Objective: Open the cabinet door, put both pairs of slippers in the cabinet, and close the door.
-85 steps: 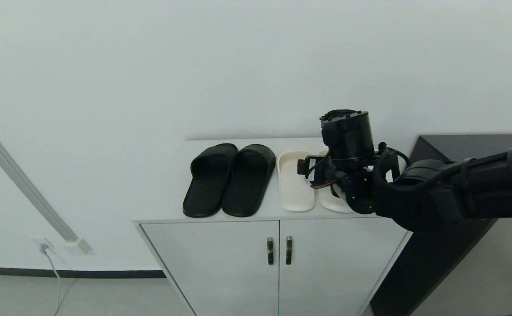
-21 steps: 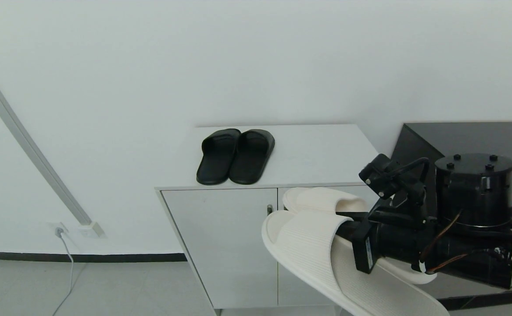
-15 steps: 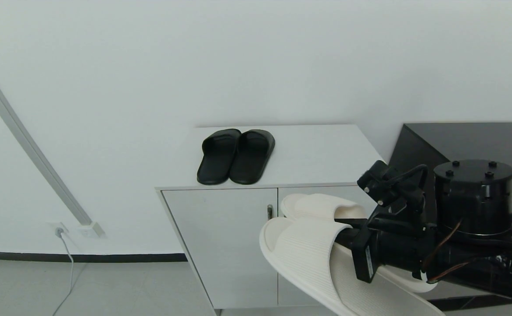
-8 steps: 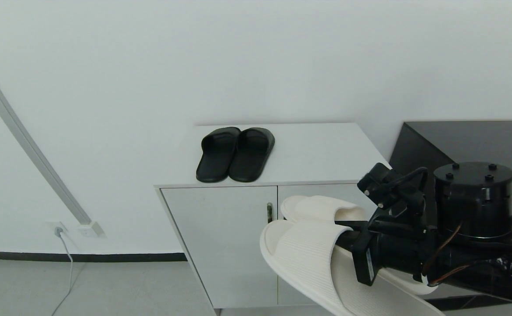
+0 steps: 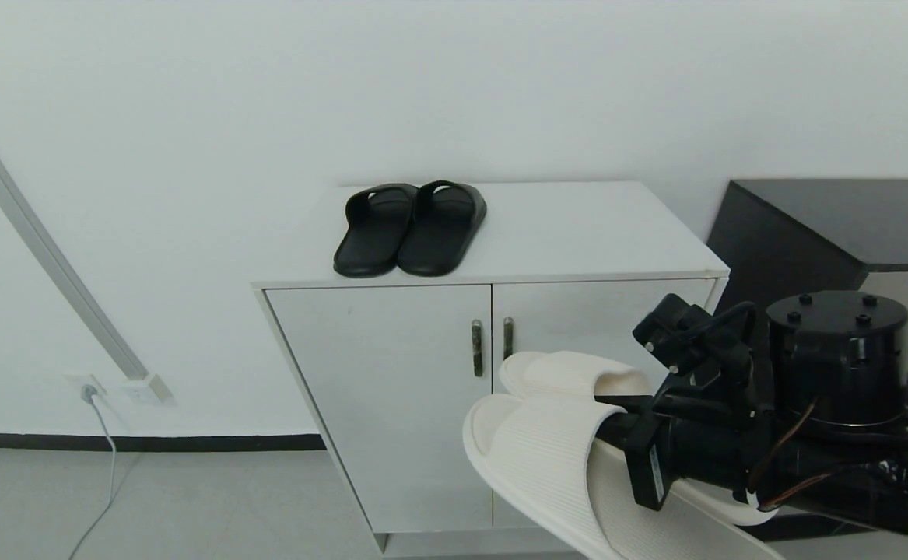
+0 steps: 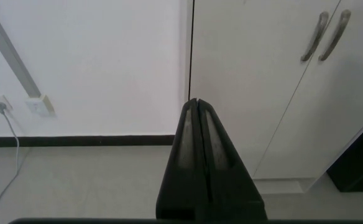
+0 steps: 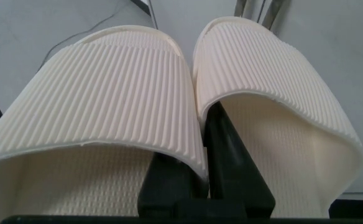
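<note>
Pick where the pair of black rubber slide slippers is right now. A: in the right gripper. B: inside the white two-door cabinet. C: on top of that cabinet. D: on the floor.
C: the black rubber slide slippers lie side by side on top of the white cabinet, while the right gripper grips the cream ribbed slippers.

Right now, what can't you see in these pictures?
- Right gripper tips: right wrist view, the white slippers cover them.
- Slipper heels: head view, the bottom edge cuts one off, the gripper hides the other.
- Inside of the cabinet: head view, its shut doors hide it.
</note>
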